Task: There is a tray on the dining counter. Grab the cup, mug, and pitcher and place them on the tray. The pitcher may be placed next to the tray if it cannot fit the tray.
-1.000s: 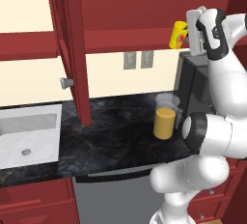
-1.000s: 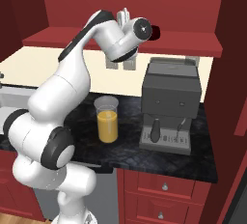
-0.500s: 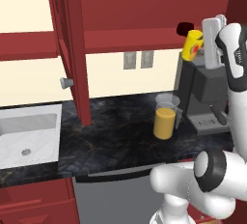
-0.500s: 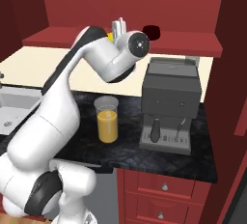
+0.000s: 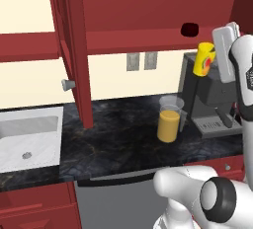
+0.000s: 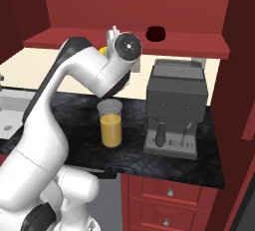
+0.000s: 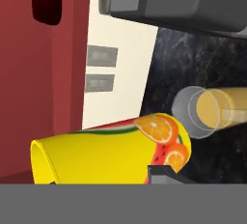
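Carrying the cup (image 5: 203, 61) high in the gripper (image 5: 217, 55) — clenched on its yellow wall, now in front of the shelf, left of the coffee machine (image 5: 212, 95). Swinging rightward, away from the wall sockets (image 5: 140, 61), so likely heading for the tray elsewhere; transport barely begun. Seen from the hand, cup (image 7: 111, 153) lies sideways with fruit print facing out. Left behind beside the coffee machine, just to its left: pitcher (image 5: 169, 119) of orange liquid, upright on the black marbled countertop (image 5: 118, 139). Farther left of the machine — white sink (image 5: 27, 139), open red cabinet door (image 5: 71, 40) above.
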Robot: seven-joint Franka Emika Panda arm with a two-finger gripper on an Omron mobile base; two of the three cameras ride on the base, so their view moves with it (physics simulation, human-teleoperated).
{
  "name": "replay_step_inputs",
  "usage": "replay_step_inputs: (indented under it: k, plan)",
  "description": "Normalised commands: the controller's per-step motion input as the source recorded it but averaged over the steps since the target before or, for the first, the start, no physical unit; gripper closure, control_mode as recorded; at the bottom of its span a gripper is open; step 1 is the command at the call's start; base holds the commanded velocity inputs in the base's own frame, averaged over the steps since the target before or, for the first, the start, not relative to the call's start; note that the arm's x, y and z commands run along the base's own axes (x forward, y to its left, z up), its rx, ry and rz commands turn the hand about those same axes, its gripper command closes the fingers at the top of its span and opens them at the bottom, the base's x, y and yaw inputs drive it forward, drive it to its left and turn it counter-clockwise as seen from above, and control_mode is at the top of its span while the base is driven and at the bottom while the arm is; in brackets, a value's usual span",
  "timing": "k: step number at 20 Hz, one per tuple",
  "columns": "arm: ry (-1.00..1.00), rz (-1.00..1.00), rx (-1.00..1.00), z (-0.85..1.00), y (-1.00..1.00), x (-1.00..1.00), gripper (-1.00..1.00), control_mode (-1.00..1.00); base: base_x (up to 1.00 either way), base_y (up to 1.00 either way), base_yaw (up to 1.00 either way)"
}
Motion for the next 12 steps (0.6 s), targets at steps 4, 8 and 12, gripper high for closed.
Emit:
replay_step_inputs:
  k: [4, 8, 12]
  plan:
    - [0.14, 0.0, 0.0, -0.07, 0.0, -0.39, 1.0, -1.0, 0.0, 0.0, 0.0]
    - [0.04, -0.01, 0.0, -0.18, 0.04, -0.3, 1.0, -1.0, 0.0, 0.0, 0.0]
    - [0.0, 0.0, 0.0, -0.18, 0.1, -0.25, 1.0, -1.0, 0.0, 0.0, 0.0]
